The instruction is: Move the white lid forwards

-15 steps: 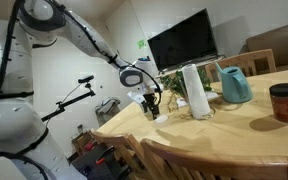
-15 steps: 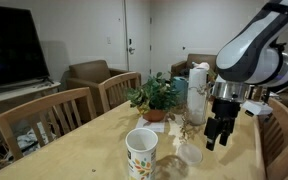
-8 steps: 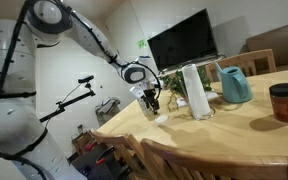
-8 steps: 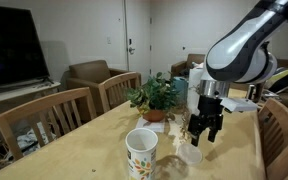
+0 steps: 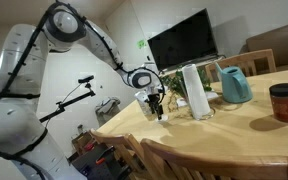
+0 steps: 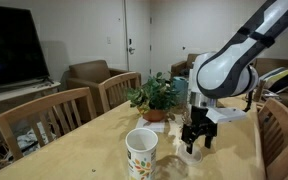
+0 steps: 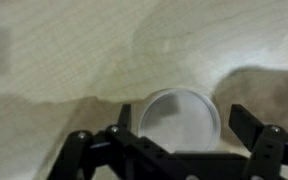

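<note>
The white lid (image 7: pixel 179 120) is a flat round disc lying on the wooden table (image 7: pixel 74 50). In the wrist view it sits between the two fingers of my gripper (image 7: pixel 184 125), which is open, with a gap at each side of the lid. In an exterior view my gripper (image 6: pixel 194 140) is lowered to the tabletop over the lid, which is mostly visible there. In an exterior view my gripper (image 5: pixel 158 108) is down near the table's corner.
A patterned paper cup (image 6: pixel 141 153) stands near the lid. A potted plant (image 6: pixel 156 97), a tall white cylinder (image 5: pixel 193 91), a teal pitcher (image 5: pixel 235 85) and a dark-lidded red jar (image 5: pixel 283 102) stand on the table. Wooden chairs (image 6: pixel 59 115) line the table's edge.
My gripper has moved down and sideways to the table and now straddles the white lid. The lid has not moved.
</note>
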Robot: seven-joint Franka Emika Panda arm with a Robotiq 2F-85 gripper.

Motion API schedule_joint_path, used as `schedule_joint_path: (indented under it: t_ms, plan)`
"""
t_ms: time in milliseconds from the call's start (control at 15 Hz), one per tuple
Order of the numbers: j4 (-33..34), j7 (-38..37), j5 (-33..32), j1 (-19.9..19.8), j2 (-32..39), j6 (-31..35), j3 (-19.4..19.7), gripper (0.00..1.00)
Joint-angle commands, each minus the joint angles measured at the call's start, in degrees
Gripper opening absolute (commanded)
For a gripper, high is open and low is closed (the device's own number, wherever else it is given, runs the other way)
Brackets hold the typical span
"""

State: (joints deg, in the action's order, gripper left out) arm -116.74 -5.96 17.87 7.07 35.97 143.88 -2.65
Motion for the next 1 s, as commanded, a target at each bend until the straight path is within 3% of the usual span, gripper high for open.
schedule_joint_path:
  t_ms: [0,267,933]
  plan:
    - [2.65,-4.50,-2.20,-0.51,2.21,-1.33,0.70,1.00]
    - [2.57,-6.74,-2.30,-1.18,2.46,-0.97,1.46,1.00]
    - [5.87,-11.99,-6.17,1.44,4.45,-1.84,2.34,1.00]
